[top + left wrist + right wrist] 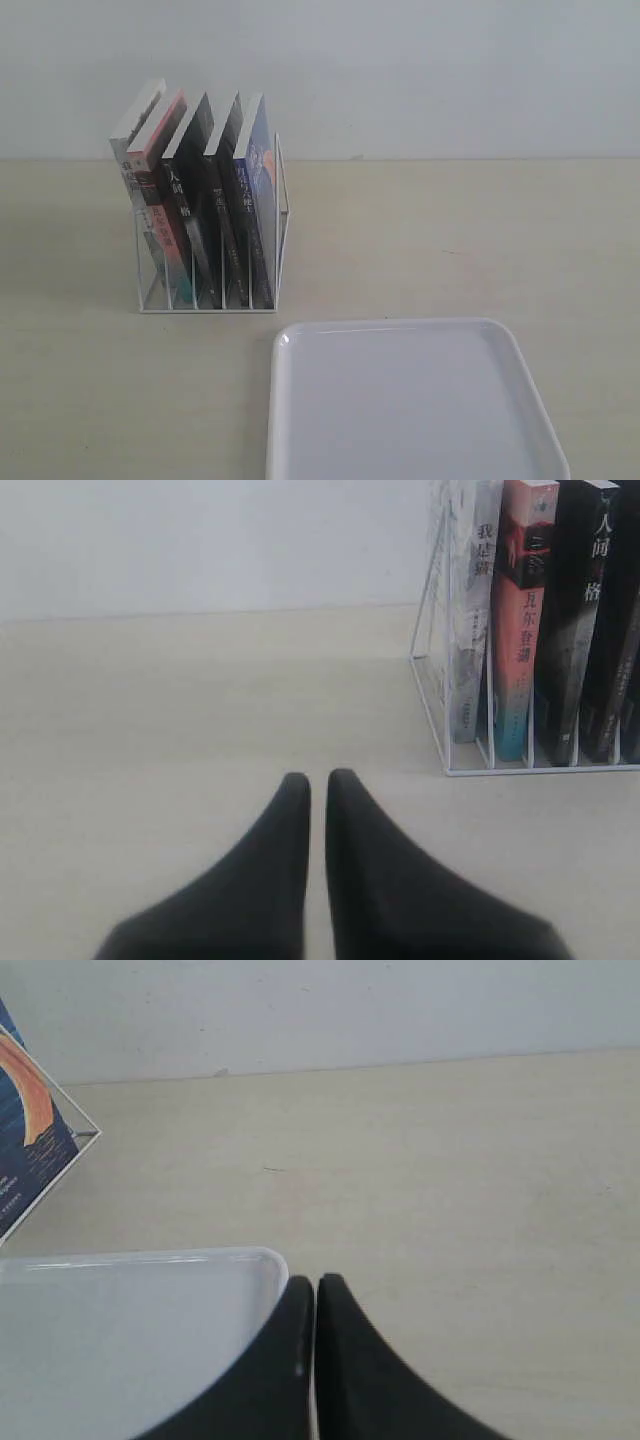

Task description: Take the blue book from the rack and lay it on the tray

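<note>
The blue book (256,205) stands upright in the rightmost slot of the white wire rack (281,215); its deep blue cover with the orange-red crescent (28,1135) shows at the edge of the right wrist view. The white tray (415,400) lies empty in front of the rack, to the right. My left gripper (317,780) is shut with nothing in it, hovering over bare table well short of the rack (432,670). My right gripper (315,1285) is shut and empty beside a corner of the tray (120,1320). Neither gripper appears in the exterior view.
Besides the blue book, the rack holds a white-spined book (472,610), a pink-and-teal-spined book (522,620) and two black-spined books (578,620). A pale wall (400,70) rises behind the light wooden table (450,240).
</note>
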